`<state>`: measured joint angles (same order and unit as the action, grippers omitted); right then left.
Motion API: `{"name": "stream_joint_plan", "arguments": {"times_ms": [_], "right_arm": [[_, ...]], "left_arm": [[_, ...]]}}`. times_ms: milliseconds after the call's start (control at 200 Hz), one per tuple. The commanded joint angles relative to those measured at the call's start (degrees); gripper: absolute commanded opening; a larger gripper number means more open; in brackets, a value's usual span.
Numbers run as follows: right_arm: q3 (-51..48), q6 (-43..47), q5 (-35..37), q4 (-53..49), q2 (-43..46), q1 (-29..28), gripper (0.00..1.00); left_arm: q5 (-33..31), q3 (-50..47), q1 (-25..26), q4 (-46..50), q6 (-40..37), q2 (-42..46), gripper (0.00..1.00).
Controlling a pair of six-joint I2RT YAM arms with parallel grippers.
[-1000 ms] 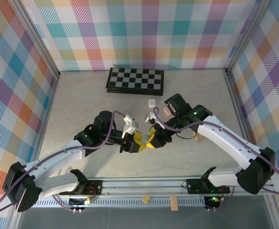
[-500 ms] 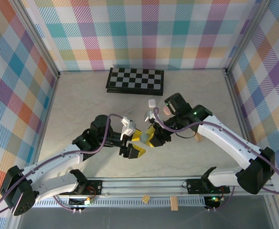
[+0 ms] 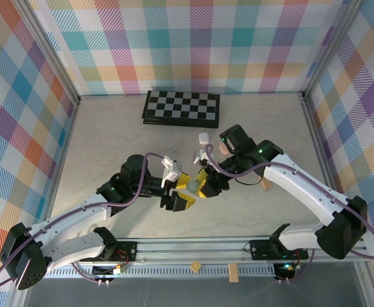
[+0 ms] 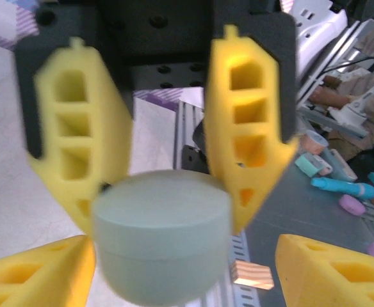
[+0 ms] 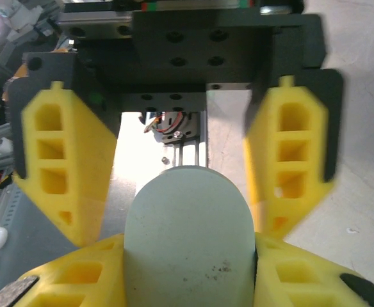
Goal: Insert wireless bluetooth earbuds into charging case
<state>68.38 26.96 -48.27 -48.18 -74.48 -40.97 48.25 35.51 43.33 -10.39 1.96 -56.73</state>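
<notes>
Your left gripper (image 3: 184,192) stands wide open, its yellow fingers (image 4: 36,272) spread either side of the pale green charging case (image 4: 161,246) and gripping nothing. The case (lid down, seam showing) hangs above the table (image 3: 110,141), between the two arms. Your right gripper (image 3: 198,184) is clamped on it, one finger against each flank. Further right, beside that arm, a white piece (image 3: 203,137) and a pink piece (image 3: 222,148) lie on the table, too small to tell earbuds from cases.
</notes>
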Motion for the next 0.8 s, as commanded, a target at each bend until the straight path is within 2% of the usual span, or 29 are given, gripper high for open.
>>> {"name": "stream_joint_plan", "arguments": {"times_ms": [0, 125, 200, 320, 475, 550, 710, 795], "right_arm": [[0.4, 2.2, -3.8, -2.6, -0.3, -0.5, 0.27], [0.2, 2.1, -3.1, -2.6, 0.4, -0.5, 0.27], [0.0, 1.5, -3.1, -2.0, 0.7, -0.5, 0.27], [0.4, 1.2, -3.4, -1.9, -0.1, -0.5, 0.27], [0.8, 1.6, -3.9, -2.2, -1.0, -0.5, 0.27], [0.9, 1.9, -3.8, -2.5, -1.2, -0.5, 0.27], [1.0, 2.4, -3.5, -3.5, -1.5, -0.5, 0.27], [1.1, 1.9, -3.7, -3.3, -1.5, -0.5, 0.28]], "left_arm": [[-1.7, 2.4, -0.7, -0.7, -2.7, 0.7, 0.75], [-2.4, 2.1, -1.4, 0.6, -3.2, 1.5, 0.74], [-1.5, 2.2, -1.5, 0.7, -3.3, 1.6, 0.71], [0.1, 2.9, -1.6, 0.6, -2.8, 0.9, 0.57], [1.3, 3.1, -1.5, 0.1, -2.4, 0.4, 0.48], [1.5, 3.1, -1.5, 0.2, -2.4, 0.5, 0.39], [1.3, 2.6, -1.5, 0.5, -2.5, 1.3, 0.3], [1.6, 2.9, -1.5, 0.5, -2.6, 1.4, 0.29]]}}
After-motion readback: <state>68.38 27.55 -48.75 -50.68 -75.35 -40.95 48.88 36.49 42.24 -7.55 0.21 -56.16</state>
